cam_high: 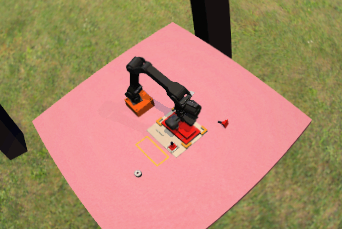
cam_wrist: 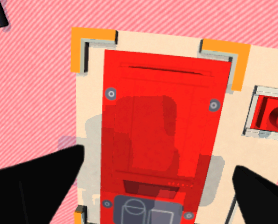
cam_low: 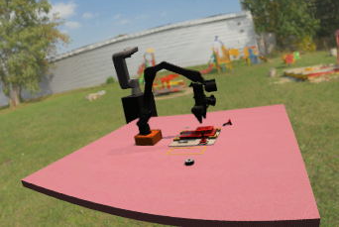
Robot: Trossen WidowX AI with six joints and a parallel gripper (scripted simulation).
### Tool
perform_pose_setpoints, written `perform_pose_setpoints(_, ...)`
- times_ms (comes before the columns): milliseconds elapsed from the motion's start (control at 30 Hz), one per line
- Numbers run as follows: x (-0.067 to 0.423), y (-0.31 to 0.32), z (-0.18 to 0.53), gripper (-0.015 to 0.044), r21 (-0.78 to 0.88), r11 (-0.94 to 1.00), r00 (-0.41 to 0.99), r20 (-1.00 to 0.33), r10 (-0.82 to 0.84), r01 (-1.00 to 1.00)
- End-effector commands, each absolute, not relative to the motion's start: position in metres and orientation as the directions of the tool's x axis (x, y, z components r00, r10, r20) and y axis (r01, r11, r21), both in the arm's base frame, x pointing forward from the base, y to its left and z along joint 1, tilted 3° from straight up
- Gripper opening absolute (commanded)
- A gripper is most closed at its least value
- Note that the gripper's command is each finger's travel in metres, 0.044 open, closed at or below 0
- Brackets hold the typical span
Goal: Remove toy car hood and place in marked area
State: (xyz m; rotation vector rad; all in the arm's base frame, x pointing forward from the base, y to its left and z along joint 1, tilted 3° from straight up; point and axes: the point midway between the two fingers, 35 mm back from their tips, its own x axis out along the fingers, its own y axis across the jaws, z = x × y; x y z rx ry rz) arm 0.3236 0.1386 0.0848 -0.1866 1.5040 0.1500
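Hood (cam_wrist: 160, 130), a flat red panel, lies on the toy car's cream base plate (cam_wrist: 89, 100), framed by orange corner brackets (cam_wrist: 92, 42). In the wrist view its long axis runs up and down the frame. The gripper (cam_wrist: 150, 185) hangs above it, fingers spread wide on either side, holding nothing. From the exterior view, the arm (cam_low: 170, 70) reaches forward from its orange base (cam_low: 148, 137) and bends down. The yellow marked area (cam_high: 152, 150) lies just beside the plate.

Wrist view crops the red hood (cam_wrist: 160, 130) at the bottom edge.
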Motion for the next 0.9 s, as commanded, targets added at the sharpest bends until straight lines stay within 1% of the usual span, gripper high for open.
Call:
perform_pose_setpoints(0, 0.324, 0.138, 0.082, 0.044, -0.034, 0.976, 0.063, -0.998, -0.02, -0.217)
perform_pose_setpoints(867, 0.326, 0.139, 0.067, 0.044, -0.034, 0.976, 0.063, -0.998, -0.02, -0.217)
